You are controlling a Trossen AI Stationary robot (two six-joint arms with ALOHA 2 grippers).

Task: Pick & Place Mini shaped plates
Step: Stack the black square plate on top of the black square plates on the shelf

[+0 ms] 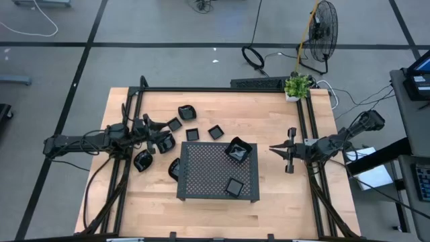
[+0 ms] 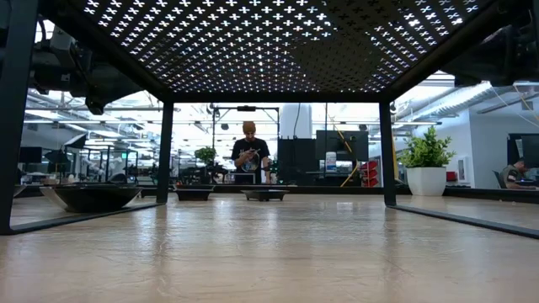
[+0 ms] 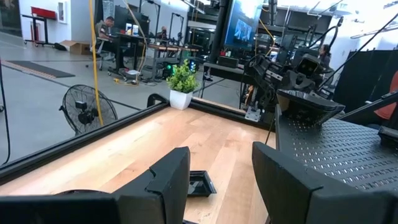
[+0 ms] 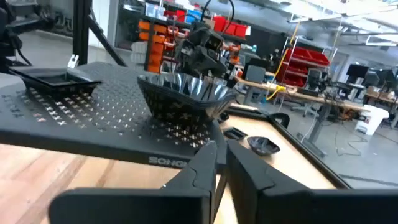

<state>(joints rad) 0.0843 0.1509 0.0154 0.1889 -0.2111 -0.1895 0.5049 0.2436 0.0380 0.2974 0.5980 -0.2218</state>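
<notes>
Currently two plates (image 1: 238, 150) sit on the tray (image 1: 208, 176), one at its far right corner and a small square one (image 1: 234, 186) near its near right edge. Most of the others lie on the desk (image 1: 282, 195) left of and beyond the tray, close to one another.

Our left tool (image 1: 160, 143) hangs over the cluster left of the tray, fingers (image 3: 168, 180) spread and empty, with a flat square plate (image 3: 198, 184) on the desk just ahead of them. Our right tool (image 1: 281, 149) waits right of the tray, its fingers (image 4: 208, 163) pressed together on nothing.

We judge the next pick risky. The plates look glossy and low-rimmed, so a finger landing on the rim could flick one away or tip it. Neighbours beside the left tool could be nudged as we come down. On the tray, the far right plate sits close to the corner, so a careless placement there might push it off.
</notes>
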